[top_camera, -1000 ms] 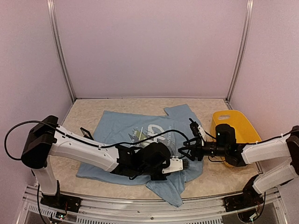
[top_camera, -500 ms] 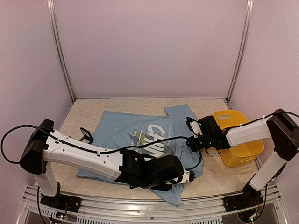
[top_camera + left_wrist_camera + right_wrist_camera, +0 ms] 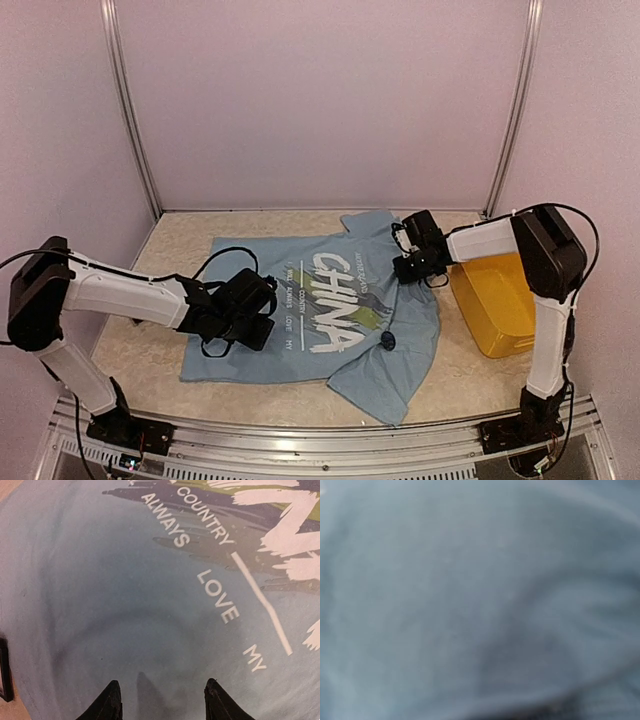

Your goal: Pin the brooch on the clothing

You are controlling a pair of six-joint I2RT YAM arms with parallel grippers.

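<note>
Shirt: the light blue clothing [image 3: 300,362] is lying spread out on the table [image 3: 170,240], print side up, with the white "CHINA" lettering [image 3: 335,300] showing in the middle.
Brooch: the brooch [image 3: 388,341] is sitting on the shirt as a small dark round spot, just to the right of the lower end of the print and near the lower right hem. It is lying apart from both grippers.
Left gripper: the left gripper [image 3: 162,702] is hanging low over the left part of the shirt, beside the small "LOVE MY COUNTRY ALWAYS" lines [image 3: 217,602]. Its two dark fingertips [image 3: 112,702] are standing apart with only bare cloth between them.
Right gripper: the right gripper [image 3: 408,265] is reaching down at the shirt's upper right edge. Its wrist view is showing nothing but blurred blue cloth, so I cannot tell how its fingers are standing.
Bin: a yellow bin [image 3: 495,305] is sitting just right of the shirt.
</note>
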